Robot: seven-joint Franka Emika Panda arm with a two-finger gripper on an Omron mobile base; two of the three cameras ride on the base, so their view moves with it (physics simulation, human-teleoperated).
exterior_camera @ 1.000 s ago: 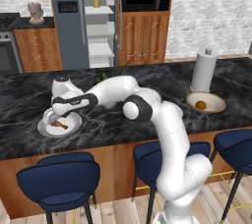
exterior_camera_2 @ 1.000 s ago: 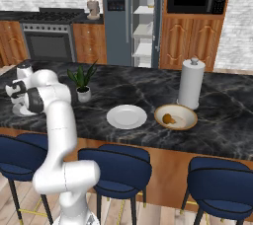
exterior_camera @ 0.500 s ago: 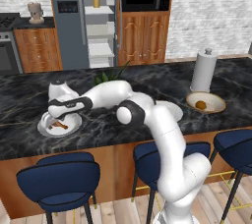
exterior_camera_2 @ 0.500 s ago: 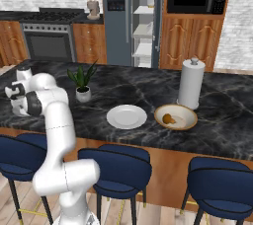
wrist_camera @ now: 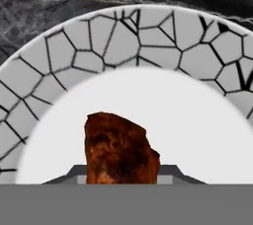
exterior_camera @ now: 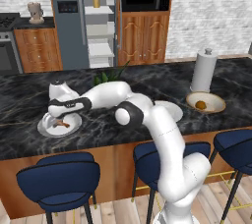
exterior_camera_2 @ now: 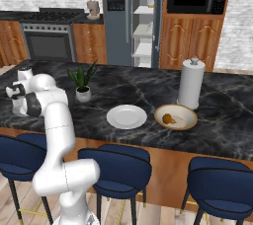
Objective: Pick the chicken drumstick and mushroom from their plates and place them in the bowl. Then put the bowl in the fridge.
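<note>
One plate [exterior_camera: 49, 128] left of the paper-towel roll [exterior_camera: 204, 70] carries the chicken drumstick [exterior_camera: 62, 124]. The claw [exterior_camera: 58, 115] is down over it, the meat between its tips, though whether they are clenched yet I cannot tell. Best to squeeze fully, then lift straight up. The bowl [exterior_camera: 215, 101], beside that roll on the dark marble worktop [exterior_camera: 147, 80], holds the mushroom [exterior_camera: 201, 104]; behind, the fridge [exterior_camera: 69, 16] stands open.

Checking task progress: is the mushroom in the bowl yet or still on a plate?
In the bowl. The mushroom sits inside the bowl by the paper towel roll; the nearer plate beside it is bare.
</note>
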